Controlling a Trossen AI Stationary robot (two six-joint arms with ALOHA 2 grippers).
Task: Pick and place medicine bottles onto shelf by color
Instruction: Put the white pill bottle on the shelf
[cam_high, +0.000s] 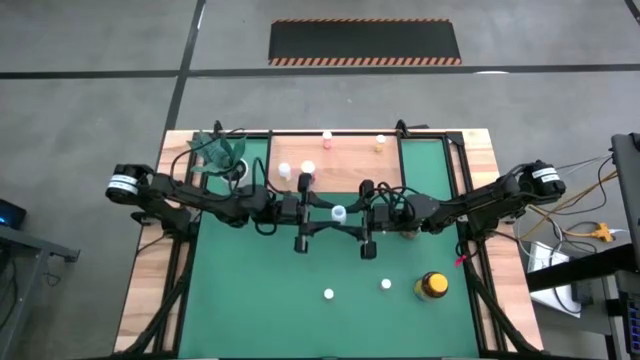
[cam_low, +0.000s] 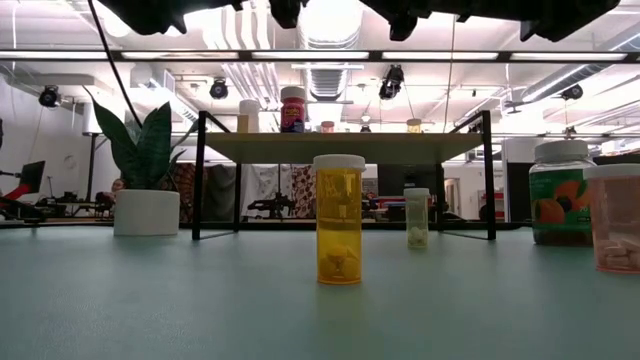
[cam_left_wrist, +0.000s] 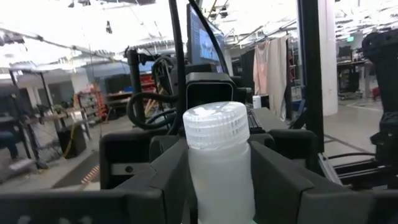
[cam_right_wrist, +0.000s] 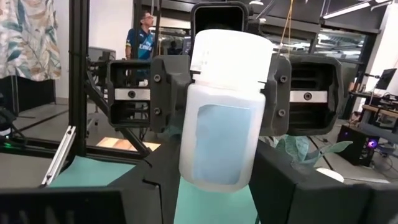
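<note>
Both sets of jaws meet over the middle of the counter, each pressed against the same small white bottle. From above, the left gripper and the right gripper face each other with the white cap between them, raised off the green mat. Seen from the left wrist, the bottle stands upright between that arm's dark fingers, which close on its sides, with the other gripper right behind it. Seen from the right wrist, the bottle sits tilted; the left arm's fingers clamp it near the cap, while the right arm's own fingers flank its lower body, and whether they are pressing on it I cannot tell.

On the mat stand an orange bottle, a small pale one and a big yellow jar. Several bottles already stand on the shelf, near a potted plant.
</note>
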